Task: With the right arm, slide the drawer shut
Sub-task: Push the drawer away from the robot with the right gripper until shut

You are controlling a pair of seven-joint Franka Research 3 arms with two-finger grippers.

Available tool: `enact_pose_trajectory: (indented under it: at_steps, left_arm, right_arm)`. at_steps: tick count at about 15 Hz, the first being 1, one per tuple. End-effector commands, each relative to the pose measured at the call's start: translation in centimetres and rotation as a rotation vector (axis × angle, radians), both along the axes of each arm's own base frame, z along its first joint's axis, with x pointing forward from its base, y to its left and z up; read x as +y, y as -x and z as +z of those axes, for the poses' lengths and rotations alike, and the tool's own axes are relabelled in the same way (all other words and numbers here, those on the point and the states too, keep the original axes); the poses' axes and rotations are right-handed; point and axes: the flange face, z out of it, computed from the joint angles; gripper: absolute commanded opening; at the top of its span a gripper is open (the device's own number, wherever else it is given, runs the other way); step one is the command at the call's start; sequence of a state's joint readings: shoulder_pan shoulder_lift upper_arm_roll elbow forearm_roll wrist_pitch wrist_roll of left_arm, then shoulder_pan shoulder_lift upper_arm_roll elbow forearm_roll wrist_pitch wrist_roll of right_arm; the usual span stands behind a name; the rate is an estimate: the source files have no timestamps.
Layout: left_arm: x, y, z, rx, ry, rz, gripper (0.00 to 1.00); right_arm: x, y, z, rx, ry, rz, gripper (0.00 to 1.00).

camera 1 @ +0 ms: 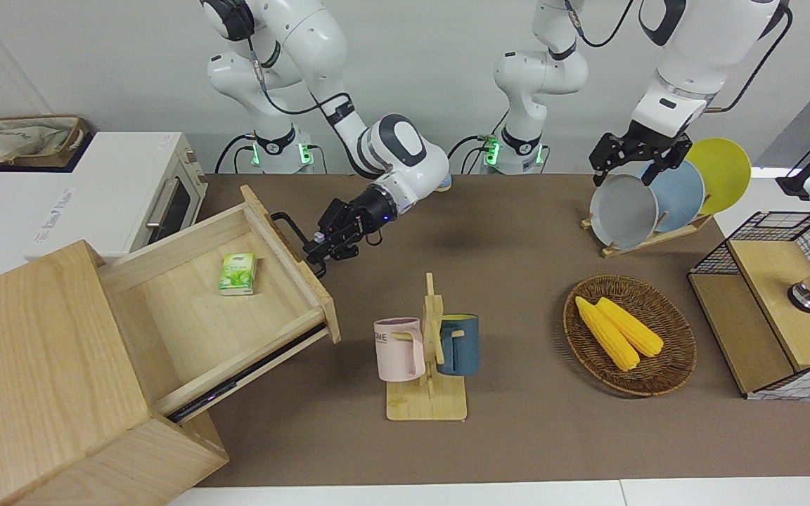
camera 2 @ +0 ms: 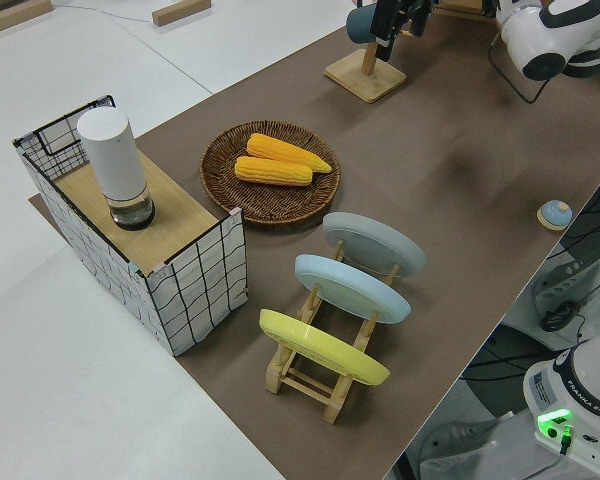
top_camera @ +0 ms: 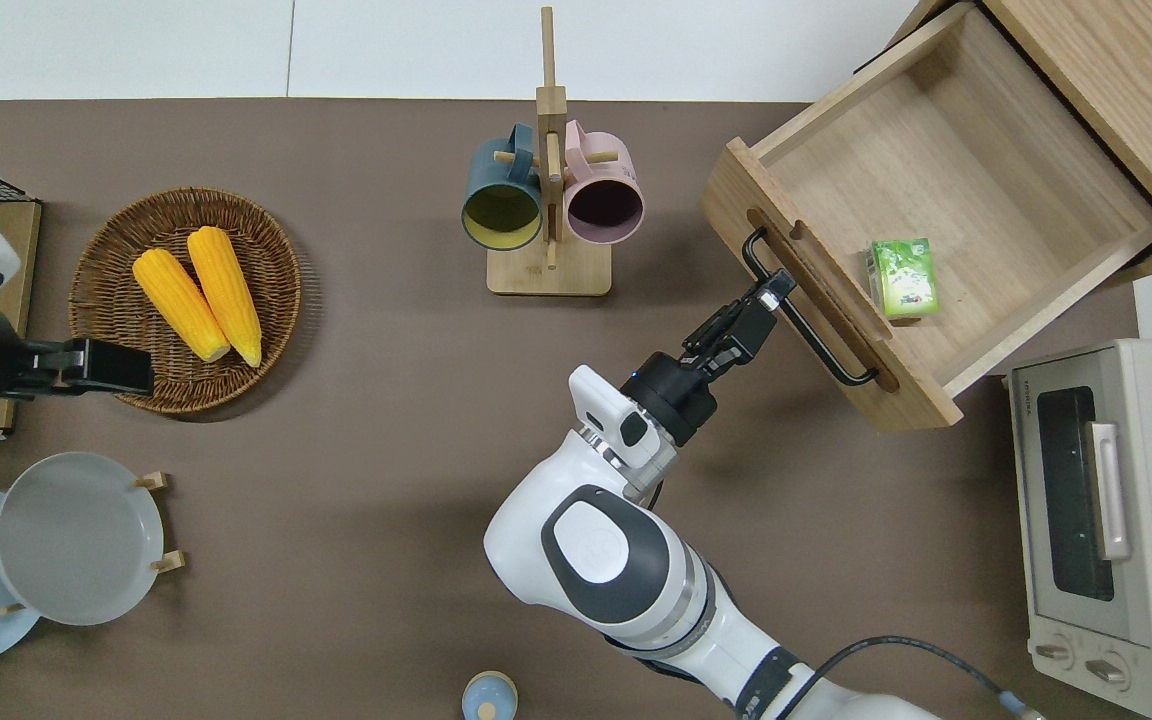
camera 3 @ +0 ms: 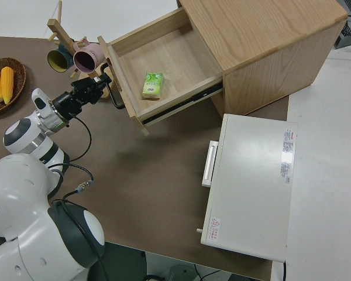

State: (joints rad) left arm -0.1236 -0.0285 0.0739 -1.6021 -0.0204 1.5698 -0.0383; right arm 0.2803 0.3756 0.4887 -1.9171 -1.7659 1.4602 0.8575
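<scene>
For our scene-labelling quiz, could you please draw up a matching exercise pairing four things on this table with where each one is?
Things:
1. small green carton
2. two yellow corn cobs
3. pink ceramic mug
4. black two-finger right gripper

Places:
A. in the round wicker basket
B. at the black bar handle
C. in the open pale-wood drawer
D. on the wooden mug stand

Pairs: 1-C, 2-A, 3-D, 4-B

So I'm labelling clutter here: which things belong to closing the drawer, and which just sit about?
Job: wide pale-wood drawer, its black bar handle, right arm's black hand.
Lying about: green carton in the drawer, white toaster oven, mug rack, corn basket, plate rack. Left arm parked.
</scene>
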Motion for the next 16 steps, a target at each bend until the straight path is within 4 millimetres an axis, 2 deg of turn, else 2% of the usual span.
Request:
enact_pose_trajectory:
  at_steps: [1,8,13,16]
  left_arm:
    - [0.2,0.4,0.4,0.002,-0.012,-0.001,1.00]
    - [0.2,0.4,0.4,0.003,-0.012,-0.001,1.00]
    - [0.2,0.4,0.4,0.002,-0.012,-0.001,1.00]
    - [0.2,0.4,0.4,0.003,-0.012,-0.001,1.00]
  right_arm:
    - [0.1,-0.4,0.1,-0.015,0.001,0.022,0.105]
    - [-0.3,-1.1,-0.1,0.085,0.049,0.032,0.002]
    - [-1.3,-2.1,-0.4,0.147,0.078,0.040,0.000]
    - [-2.6,-3.2,-0.3,0.168,0.074,0.042,0.000]
